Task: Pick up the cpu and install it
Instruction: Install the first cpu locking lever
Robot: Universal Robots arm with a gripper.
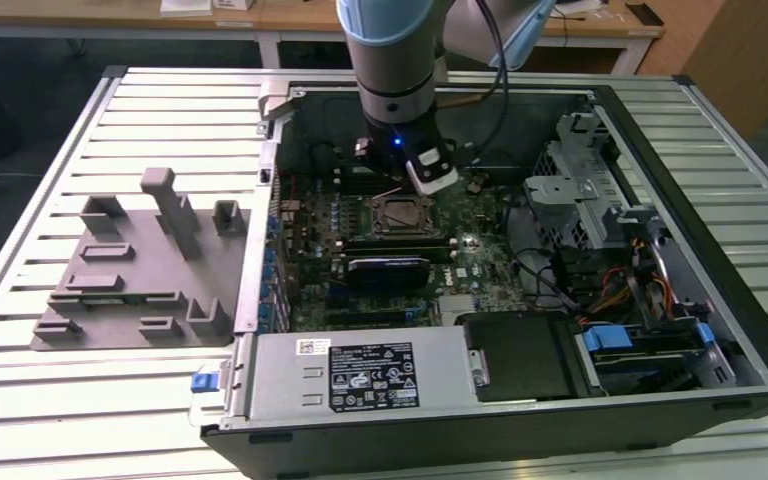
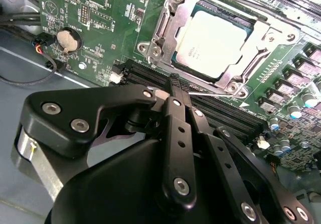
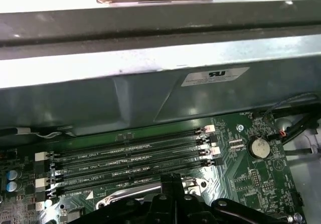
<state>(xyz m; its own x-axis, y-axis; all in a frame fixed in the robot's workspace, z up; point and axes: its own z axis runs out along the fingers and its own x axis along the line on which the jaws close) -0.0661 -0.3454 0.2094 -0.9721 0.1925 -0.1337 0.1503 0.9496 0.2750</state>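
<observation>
Slatted metal worktop (image 1: 171,110) carries a grey fixture (image 1: 137,265) at the exterior view's left and an open PC case (image 1: 704,250) at centre. Mid-frame, the cpu (image 2: 213,42) sits in its socket (image 2: 168,20). Just above, the hand (image 2: 175,86) is closed and empty.

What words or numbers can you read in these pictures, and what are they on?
Little reads clearly enough to quote.
White sticker on the grey metal box: print too small to read.
Silver sticker on the case wall: a UL-style mark, the rest too blurred to read.
Top of the cpu: faint print, too small to read.
Green board beside the memory slots: tiny white lettering, 'CPU1' among it, the rest unreadable.
</observation>
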